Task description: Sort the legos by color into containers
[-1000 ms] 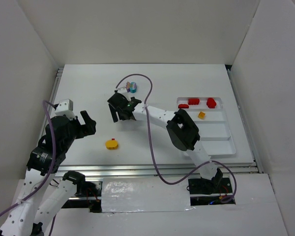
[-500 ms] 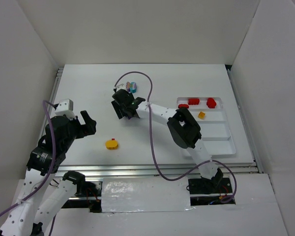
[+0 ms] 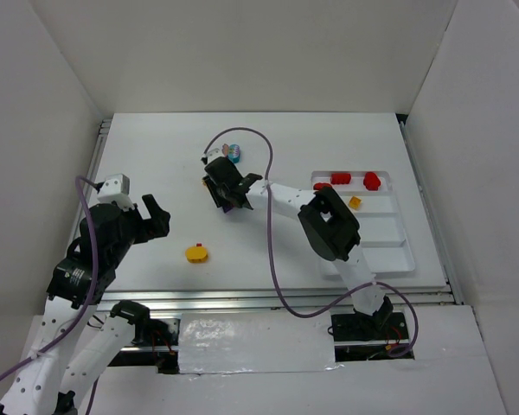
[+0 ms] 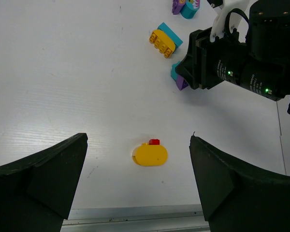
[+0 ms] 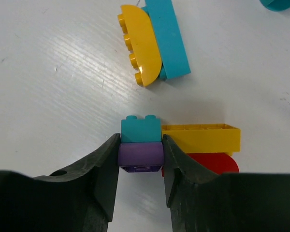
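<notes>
My right gripper is shut on a purple lego with a teal lego stacked on it, low over the table's middle back. A yellow brick and a red one lie against its right finger. A yellow-and-teal cluster lies just beyond. My left gripper hangs open at the left, above and behind a yellow lego with a red stud. The white tray at the right holds red legos in its far compartment and a yellow one in the second.
A teal-and-purple cluster lies behind the right gripper, beside the looped cable. White walls enclose the table on three sides. A metal rail runs along the near edge.
My right gripper has moved back and slightly right, and its fingers have closed from wide open onto the purple-and-teal piece. The left arm has not moved.
</notes>
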### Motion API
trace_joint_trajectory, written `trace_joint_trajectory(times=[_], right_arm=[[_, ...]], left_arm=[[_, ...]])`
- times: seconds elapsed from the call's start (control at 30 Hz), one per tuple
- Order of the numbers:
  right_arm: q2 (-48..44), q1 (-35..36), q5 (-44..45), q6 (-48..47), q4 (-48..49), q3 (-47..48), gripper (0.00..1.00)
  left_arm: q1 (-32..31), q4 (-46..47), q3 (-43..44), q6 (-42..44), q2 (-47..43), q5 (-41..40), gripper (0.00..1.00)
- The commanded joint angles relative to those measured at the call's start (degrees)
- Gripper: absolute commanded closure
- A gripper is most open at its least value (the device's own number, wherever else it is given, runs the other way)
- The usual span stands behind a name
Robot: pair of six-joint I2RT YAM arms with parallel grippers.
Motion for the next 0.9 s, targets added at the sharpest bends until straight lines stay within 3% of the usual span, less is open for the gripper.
trace_joint_trajectory(times=[0.0, 0.1, 0.13, 0.43, 0.53, 0.63, 0.7, 0.77, 0.8, 0.87], right_arm=[[-4.36, 0.2, -1.85, 0.03, 1.78, -1.74, 0.85], [-5.76, 0.29, -1.68, 0.47, 2.04, -2.88, 0.91], [-7.42, 0.29, -1.76, 0.82, 2.65, -4.28, 1.0], [-24.73, 0.11, -9.75, 4.69, 8.2, -16.5, 1.0], [-29.92, -0.06, -14.93, 6.71, 8.36, -21.05, 1.0], [-40.18, -1.64, -24.77, 9.35, 9.68, -27.3, 1.0], [-44.24, -2.52, -33.87, 10.84, 9.51, -29.94, 1.0], [-49.7, -3.4, -39.88, 11.81, 9.33, -33.2, 1.0], [-51.19, -3.66, -45.13, 13.12, 9.42, -35.47, 1.0], [-55.94, -3.93, -49.3, 14.88, 9.69, -37.51, 1.0]], left_arm=[[0.37, 2.49, -0.23, 1.05, 0.3, 0.56, 0.01], [0.37, 2.58, -0.14, 0.97, 0.3, 0.47, 0.01], [0.37, 2.49, -0.14, 0.97, 0.21, 0.47, 0.0], [0.54, 2.76, -0.14, 1.23, 0.74, 1.27, 0.01], [0.54, 4.51, -0.67, 2.19, 0.39, 4.85, 0.0], [0.46, 8.19, -1.46, 4.92, 1.35, 20.29, 0.01], [0.45, 11.0, -2.6, 4.31, 2.58, 34.97, 0.0], [0.28, 19.77, -6.36, -0.06, 3.02, 45.33, 0.01], [0.19, 24.07, -7.95, -2.26, 2.85, 54.35, 0.0], [-0.68, 35.12, -11.81, -8.23, 1.63, 58.82, 0.01]])
